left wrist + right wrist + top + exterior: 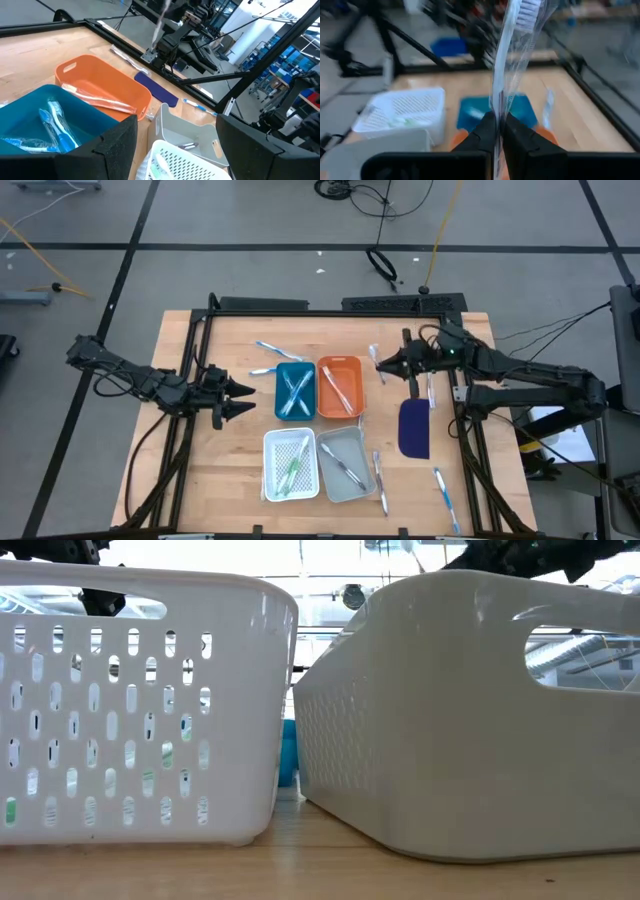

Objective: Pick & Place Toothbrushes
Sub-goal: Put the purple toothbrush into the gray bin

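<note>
My right gripper point(384, 363) hovers just right of the orange tray point(340, 387), shut on a clear-wrapped white toothbrush point(506, 60). My left gripper point(236, 398) waits open, left of the blue tray point(294, 391), touching nothing; its own view shows the fingers spread point(177, 150). Blue toothbrushes point(52, 125) lie in the blue tray, a pale one point(100, 101) in the orange tray. The white perforated tray point(290, 464) holds green ones, the grey tray point(345, 464) grey ones. Loose toothbrushes lie flat on the table point(268, 350), point(380, 480), point(443, 495). My right gripper pinches the wrapped toothbrush between its two fingers, on the lower handle point(496, 112). The brush is lifted clear of the table. In the wrist view it runs out beyond the fingertips, bristle head point(530, 10) farthest from them, and the clear wrapper stays around it.
A dark blue oblong pad point(414, 428) lies right of the trays, under the right arm. A black frame point(330, 307) borders the wooden table. In the low view the white tray point(130, 710) and grey tray point(470, 720) fill the foreground. Cables lie on the floor beyond.
</note>
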Controlling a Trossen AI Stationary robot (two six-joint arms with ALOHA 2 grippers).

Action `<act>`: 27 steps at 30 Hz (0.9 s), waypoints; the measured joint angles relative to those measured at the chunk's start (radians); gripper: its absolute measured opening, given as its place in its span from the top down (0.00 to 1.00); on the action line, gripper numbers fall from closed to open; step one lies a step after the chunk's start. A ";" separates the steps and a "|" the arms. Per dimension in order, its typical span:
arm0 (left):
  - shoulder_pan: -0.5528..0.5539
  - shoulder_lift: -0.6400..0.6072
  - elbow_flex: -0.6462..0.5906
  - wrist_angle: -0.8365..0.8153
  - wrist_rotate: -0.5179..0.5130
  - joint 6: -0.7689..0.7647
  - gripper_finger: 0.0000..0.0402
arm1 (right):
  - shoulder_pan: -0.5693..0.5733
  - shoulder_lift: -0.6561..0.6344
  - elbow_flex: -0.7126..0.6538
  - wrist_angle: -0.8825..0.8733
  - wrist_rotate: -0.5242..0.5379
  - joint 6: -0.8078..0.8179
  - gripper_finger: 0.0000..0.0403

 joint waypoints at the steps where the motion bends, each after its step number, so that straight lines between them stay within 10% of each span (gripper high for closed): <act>1: 0.000 0.000 0.000 0.000 0.000 0.000 0.33 | 0.009 -0.007 -0.027 0.064 -0.017 -0.006 0.98; 11: 0.000 0.000 0.000 0.000 0.000 -0.002 0.33 | 0.067 -0.052 -0.311 0.830 -0.221 -0.006 0.98; 20: 0.004 0.000 0.000 0.000 0.000 0.006 0.33 | 0.067 -0.054 -0.453 1.429 -0.484 0.423 0.98; 27: 0.019 0.000 0.000 0.000 0.000 0.008 0.33 | 0.067 -0.054 -0.464 1.577 -0.545 0.596 0.98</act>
